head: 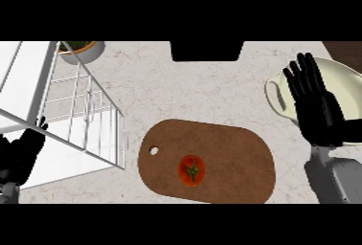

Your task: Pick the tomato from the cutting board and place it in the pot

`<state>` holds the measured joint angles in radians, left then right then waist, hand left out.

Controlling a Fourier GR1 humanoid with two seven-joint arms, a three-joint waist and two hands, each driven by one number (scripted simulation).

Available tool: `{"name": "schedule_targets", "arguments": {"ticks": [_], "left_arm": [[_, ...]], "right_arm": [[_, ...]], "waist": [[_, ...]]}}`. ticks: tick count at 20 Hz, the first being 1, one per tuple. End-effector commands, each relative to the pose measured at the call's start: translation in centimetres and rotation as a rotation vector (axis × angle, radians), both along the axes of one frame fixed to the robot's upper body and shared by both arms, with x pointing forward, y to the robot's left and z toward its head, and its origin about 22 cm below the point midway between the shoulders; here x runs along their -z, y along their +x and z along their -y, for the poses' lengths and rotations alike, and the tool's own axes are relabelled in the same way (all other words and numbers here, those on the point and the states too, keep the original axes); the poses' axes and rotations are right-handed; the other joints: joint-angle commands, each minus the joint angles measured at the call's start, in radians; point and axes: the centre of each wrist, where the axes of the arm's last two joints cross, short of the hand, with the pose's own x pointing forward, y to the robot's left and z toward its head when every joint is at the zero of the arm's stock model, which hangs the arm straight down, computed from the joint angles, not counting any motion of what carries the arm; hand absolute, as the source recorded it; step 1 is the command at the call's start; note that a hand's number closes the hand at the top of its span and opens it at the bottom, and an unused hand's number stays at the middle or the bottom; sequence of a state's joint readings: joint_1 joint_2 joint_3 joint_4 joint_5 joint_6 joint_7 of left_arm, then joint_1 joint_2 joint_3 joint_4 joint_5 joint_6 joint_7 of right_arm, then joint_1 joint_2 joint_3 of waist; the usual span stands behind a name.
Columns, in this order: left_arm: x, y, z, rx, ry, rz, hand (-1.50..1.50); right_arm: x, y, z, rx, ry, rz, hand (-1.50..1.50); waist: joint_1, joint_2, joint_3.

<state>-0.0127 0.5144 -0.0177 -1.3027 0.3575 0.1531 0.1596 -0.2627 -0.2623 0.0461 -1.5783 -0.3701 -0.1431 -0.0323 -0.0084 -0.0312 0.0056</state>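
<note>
While the right hand [322,112] hangs over the pot [277,98], its fingers stand straight and spread, tips pointing away from the robot, and it holds nothing. Palm faces up; grey forearm enters from the lower edge, right of the cutting board [233,143], and runs up to the black wrist. Hand covers much of the pot's opening; only the pale rim and 1 side handle show to its left.

Tomato [191,170] sits on the cutting board, toward the board's near edge, green stem up, untouched. Board is brown, rounded, with a small hole near its left end. Pot lies up and to the right of the board, apart from it.

Left hand [20,155] shows well left of the board at the view's edge, fingers up and relaxed, empty, partly behind the wire rack [84,115].

Wire rack stands left of the board. Small potted plant [79,49] sits far beyond the board's left end. Dark object [206,50] lies beyond the board at the counter's far edge; cannot tell what it is.
</note>
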Motion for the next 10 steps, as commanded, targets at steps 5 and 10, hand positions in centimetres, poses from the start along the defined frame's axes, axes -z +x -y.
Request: {"name": "schedule_targets", "arguments": {"ticks": [5, 10], "left_arm": [[-1.3, 3.7, 7.1, 0.341, -0.016, 0.089, 0.0], [0.7, 2.8, 8.0, 0.363, -0.068, 0.067, 0.0]], "right_arm": [[1.8, -3.4, -9.1, -0.58, -0.35, 0.072, 1.5], [1.7, -4.7, -9.0, -0.163, -0.351, 0.475, -1.5]], "waist": [[0.005, 0.031, -0.01], [-0.071, 0.021, -0.003]]}}
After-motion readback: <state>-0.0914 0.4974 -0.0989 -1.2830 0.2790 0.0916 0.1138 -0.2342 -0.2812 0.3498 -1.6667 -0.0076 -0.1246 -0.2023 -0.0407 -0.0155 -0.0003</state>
